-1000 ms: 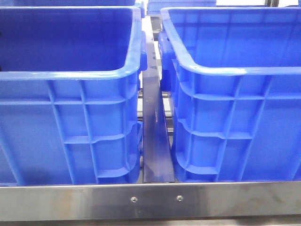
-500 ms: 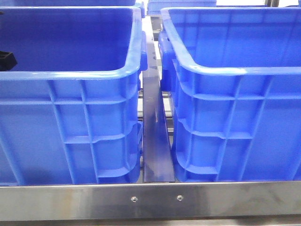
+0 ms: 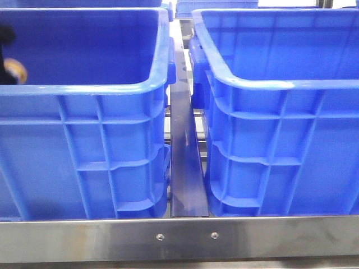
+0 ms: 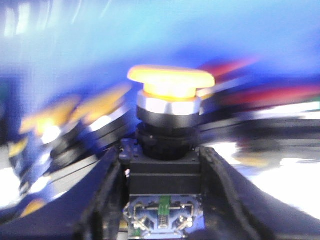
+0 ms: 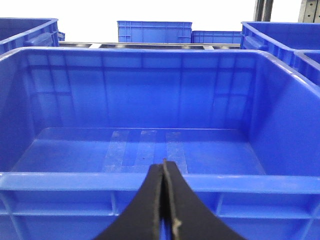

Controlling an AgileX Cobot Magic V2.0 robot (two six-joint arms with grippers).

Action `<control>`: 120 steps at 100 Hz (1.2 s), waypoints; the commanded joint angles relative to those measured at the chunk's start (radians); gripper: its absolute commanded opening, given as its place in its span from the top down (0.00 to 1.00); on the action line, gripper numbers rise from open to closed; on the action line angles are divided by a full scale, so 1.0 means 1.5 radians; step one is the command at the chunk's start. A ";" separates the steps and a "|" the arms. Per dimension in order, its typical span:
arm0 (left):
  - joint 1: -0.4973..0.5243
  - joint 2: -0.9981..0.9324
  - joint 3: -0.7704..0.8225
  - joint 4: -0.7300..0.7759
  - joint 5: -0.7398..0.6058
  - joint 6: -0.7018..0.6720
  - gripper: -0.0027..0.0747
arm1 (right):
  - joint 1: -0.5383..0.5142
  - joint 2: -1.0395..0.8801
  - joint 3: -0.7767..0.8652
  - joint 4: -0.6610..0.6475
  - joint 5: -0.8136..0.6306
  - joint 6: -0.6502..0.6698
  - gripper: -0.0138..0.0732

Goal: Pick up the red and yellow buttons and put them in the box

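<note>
— Looking forward, what do you see?

— I see two big blue crates side by side. The left crate [image 3: 84, 140] and the right crate [image 3: 286, 140] sit on a shiny metal frame [image 3: 179, 238]. A dark metal bar [image 3: 184, 168] runs between them. They are close but not touching. More blue crates [image 5: 154, 31] stand far behind, and the room back there is very bright.

— Where is the yellow button?

— My left gripper [image 4: 162, 200] has it. The yellow button [image 4: 171, 82] stands upright, with its dark base squeezed between the two black fingers [image 4: 102, 200]. From the front I only see a bit of yellow at the left edge, just above the left crate's near rim. Behind the button, everything is a blur of yellow, red and blue.

— And the red button?

— I cannot pick it out clearly in that blur.

— What about your other arm?

— My right gripper [image 5: 163, 200] is pressed together with nothing in it. It hangs near the rim of the right crate. That crate's floor has pale tape strips [image 5: 142, 150] on it.
</note>
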 commanded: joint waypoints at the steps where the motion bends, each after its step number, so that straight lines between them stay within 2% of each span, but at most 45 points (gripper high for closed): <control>1: -0.005 -0.067 -0.019 -0.106 -0.013 0.092 0.86 | -0.003 -0.018 -0.013 -0.005 -0.054 0.000 0.92; 15: -0.009 -0.119 -0.019 -0.318 0.041 0.306 0.86 | -0.003 -0.018 -0.013 -0.005 -0.055 0.000 0.92; 22: -0.025 -0.137 -0.019 -0.379 0.061 0.357 0.86 | -0.003 -0.018 -0.013 -0.005 -0.055 0.000 0.92; 46: -0.152 -0.149 -0.019 -0.407 0.065 0.387 0.86 | -0.003 -0.018 -0.013 -0.005 -0.061 0.000 0.92; 62: -0.250 -0.149 -0.019 -0.407 0.025 0.395 0.86 | -0.002 -0.018 -0.032 0.000 -0.076 0.000 0.92; 71: -0.285 -0.148 -0.019 -0.407 0.018 0.400 0.86 | -0.002 -0.014 -0.073 0.000 -0.008 0.000 0.92; 89: -0.312 -0.148 -0.019 -0.407 0.004 0.401 0.86 | -0.002 0.047 -0.204 0.000 0.198 0.000 0.92; 107: -0.312 -0.148 -0.019 -0.407 0.003 0.401 0.86 | -0.002 0.142 -0.317 0.018 0.281 -0.004 0.91; 114: -0.312 -0.148 -0.019 -0.407 0.003 0.401 0.86 | -0.002 0.184 -0.363 0.046 0.317 -0.004 0.85; 120: -0.312 -0.148 -0.019 -0.407 0.003 0.401 0.86 | -0.002 0.223 -0.398 0.079 0.347 -0.004 0.72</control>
